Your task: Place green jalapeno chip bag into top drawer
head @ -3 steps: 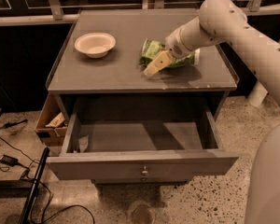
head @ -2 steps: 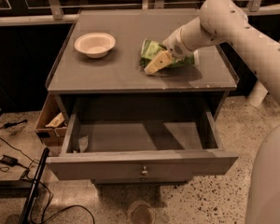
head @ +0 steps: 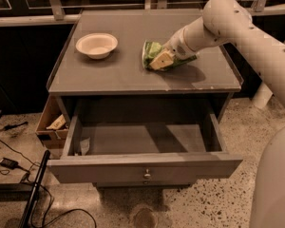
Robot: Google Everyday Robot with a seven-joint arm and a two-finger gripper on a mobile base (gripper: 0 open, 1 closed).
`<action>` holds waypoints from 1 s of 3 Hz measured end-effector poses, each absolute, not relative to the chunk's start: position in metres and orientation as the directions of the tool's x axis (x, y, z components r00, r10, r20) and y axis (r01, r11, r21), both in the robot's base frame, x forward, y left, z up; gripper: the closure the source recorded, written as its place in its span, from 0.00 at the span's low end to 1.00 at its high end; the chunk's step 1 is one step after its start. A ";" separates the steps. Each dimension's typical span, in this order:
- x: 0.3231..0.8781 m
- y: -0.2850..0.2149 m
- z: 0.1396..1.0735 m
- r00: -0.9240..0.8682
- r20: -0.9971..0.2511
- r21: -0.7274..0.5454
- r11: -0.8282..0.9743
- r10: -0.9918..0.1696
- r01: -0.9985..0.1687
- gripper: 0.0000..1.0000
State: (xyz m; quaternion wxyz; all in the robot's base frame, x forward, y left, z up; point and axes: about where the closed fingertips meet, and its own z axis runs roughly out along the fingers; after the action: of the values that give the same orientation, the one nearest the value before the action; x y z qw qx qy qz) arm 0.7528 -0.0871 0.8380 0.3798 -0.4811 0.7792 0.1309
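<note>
The green jalapeno chip bag point(head: 151, 51) lies on the grey cabinet top point(head: 114, 70), right of the middle. My gripper point(head: 161, 60) reaches in from the right and sits on the bag, covering its right part. The arm point(head: 218, 20) stretches over the cabinet's right side. The top drawer point(head: 147, 167) is pulled out wide open below, with a small round knob point(head: 147, 175) on its front panel. The drawer holds only a small scrap point(head: 84, 145) in its left corner.
A white round bowl point(head: 97, 44) stands on the cabinet top at the left. A brown cardboard box point(head: 50, 122) sits on the floor left of the cabinet. Cables point(head: 9, 165) and a black bar point(head: 34, 189) lie on the floor at the lower left.
The gripper has shifted very slightly on the bag. The bag, bowl and drawer stay where they were.
</note>
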 end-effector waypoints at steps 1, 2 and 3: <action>0.751 -0.086 0.838 -0.245 -0.715 -0.163 0.497 -0.655 -0.852 0.89; 0.736 -0.091 0.847 -0.220 -0.718 -0.166 0.470 -0.661 -0.867 1.00; 0.699 -0.100 0.859 -0.183 -0.724 -0.162 0.423 -0.665 -0.892 1.00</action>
State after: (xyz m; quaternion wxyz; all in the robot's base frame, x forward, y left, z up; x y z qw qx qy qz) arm 0.6989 -0.1000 0.8591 0.3771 -0.5158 0.7544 0.1504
